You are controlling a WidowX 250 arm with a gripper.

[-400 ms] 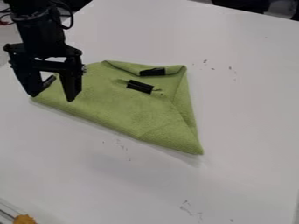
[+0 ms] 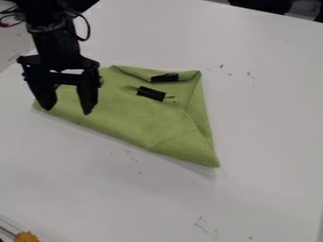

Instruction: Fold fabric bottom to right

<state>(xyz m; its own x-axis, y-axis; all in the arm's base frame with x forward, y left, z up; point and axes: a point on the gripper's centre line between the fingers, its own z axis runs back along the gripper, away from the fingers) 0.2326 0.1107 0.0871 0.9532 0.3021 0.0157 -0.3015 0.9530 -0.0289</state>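
Green fabric [image 2: 148,123] lying part-folded on tabletop [image 2: 265,142]. Hand [image 2: 67,109] gaping wide, gripping nil, shifting over fabric's L end twd its middle; prob. lining up nr lower edge for next fold.

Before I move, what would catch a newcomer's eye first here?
Probably the bright green fabric, folded on the white table, one pointed corner toward the camera. Next, the black gripper, hanging open at the fabric's end on the picture's left. Then two short black strips on the fabric, toward its far edge.
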